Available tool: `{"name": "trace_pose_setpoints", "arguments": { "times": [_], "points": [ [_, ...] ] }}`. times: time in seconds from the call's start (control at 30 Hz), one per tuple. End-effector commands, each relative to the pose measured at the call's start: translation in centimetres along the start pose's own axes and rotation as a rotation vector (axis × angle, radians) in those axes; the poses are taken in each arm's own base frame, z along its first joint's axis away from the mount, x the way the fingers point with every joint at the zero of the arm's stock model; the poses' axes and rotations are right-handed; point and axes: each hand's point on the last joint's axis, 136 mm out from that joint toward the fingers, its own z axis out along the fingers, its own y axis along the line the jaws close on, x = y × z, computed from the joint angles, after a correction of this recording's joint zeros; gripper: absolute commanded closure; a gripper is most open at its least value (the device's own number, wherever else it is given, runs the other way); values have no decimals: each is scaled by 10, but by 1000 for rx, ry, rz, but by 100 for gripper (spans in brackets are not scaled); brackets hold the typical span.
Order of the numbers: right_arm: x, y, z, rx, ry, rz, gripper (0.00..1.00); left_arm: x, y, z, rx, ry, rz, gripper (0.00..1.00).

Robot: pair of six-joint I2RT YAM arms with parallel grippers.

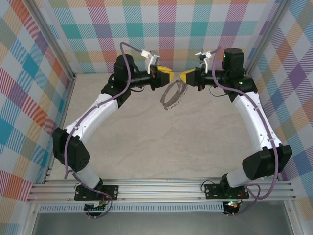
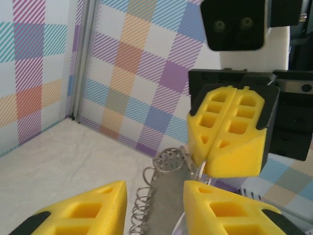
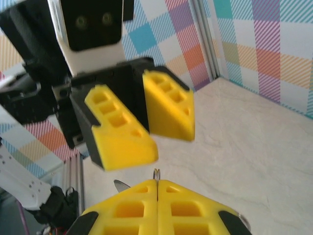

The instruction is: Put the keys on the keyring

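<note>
A: Right gripper (image 3: 157, 190) is clamping hard on the keyring (image 1: 174, 96). Its fingers are pressing flush, and one wire loop is poking up through the seam.
B: Where's the ring sitting?
A: It's hanging below the pinch, over the table (image 1: 195, 142), slanting toward the left arm's side.
B: Left gripper (image 2: 154, 196)?
A: It's facing the right one, just beside it. Fingers are standing partway apart and gripping nothing. The ring's edge is running between them; contact, can't tell. Checked wall (image 1: 166, 29) is sitting behind both.
</note>
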Motion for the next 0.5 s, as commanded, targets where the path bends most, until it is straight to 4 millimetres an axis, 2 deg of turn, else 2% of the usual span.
{"name": "trace_pose_setpoints", "arguments": {
  "times": [0.0, 0.47],
  "points": [
    [12, 6, -4, -11, 70, -66, 100, -7, -12, -13, 41, 49, 73, 64],
    [12, 14, -1, -83, 90, -71, 100, 13, -37, -4, 227, 222, 59, 64]
  ]
}}
